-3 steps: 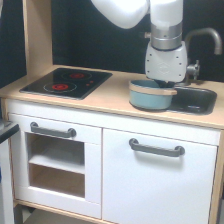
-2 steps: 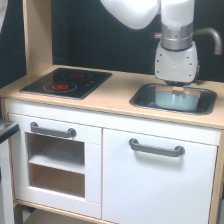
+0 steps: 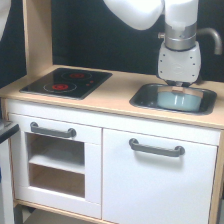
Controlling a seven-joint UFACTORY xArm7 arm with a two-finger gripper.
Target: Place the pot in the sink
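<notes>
Vertically, the arm hangs over the sink [image 3: 145, 100], its pincer [image 3: 178, 89] at the pot [image 3: 176, 100]; jaw state unclear; stovetop [image 3: 67, 82] sits toward the desk's far end.

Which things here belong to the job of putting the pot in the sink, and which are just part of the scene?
Part of the job:
pot, sitting in the basin
sink
gripper, just above the pot

Not part of the job:
stovetop
faucet
cupboard door
open shelf
</notes>
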